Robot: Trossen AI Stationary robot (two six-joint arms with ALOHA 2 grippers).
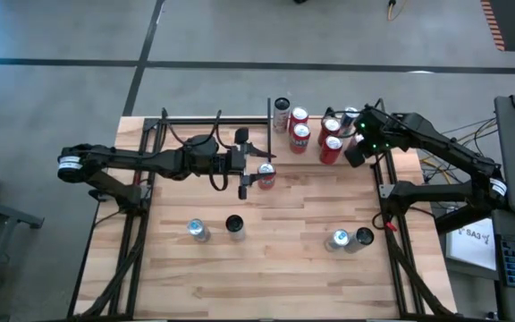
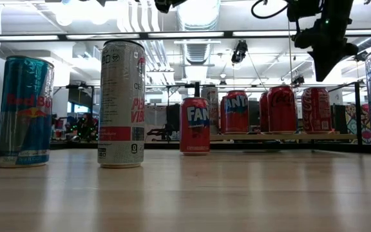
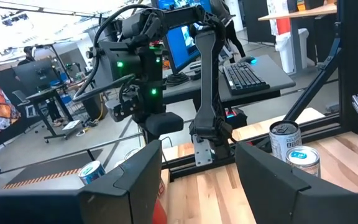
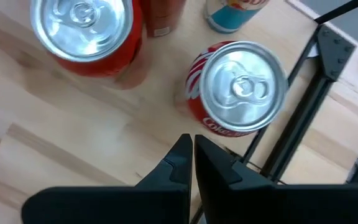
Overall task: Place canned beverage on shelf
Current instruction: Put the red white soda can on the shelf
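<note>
- One red Fanta can [image 1: 265, 175] stands upright near the middle of the wooden surface [image 1: 275, 259], just toward 6 o'clock of the shelf's front rail.
- Left gripper [image 1: 256, 175] reaches in from 9 o'clock, its jaws parted high above the surface, clear of that can.
- At 12 o'clock the shelf [image 1: 195, 134] spans the far edge, a light board with black rods and posts.
- Its 1 o'clock end carries a cluster of upright cans: a tall pale can [image 1: 282, 114], several red cans [image 1: 299, 134] and a Coca-Cola can [image 4: 238, 87] by the corner post.
- Right gripper [image 4: 193, 152] hangs above that cluster, jaws shut together, holding nothing, the Coca-Cola can just below.
- Toward 7 o'clock on the surface stand a Red Bull can [image 1: 198, 231] and a tall white can [image 1: 235, 225], near each other.
- Toward 5 o'clock stand a blue-topped can [image 1: 339, 240] and a dark-topped can [image 1: 364, 238], touching or nearly so.
</note>
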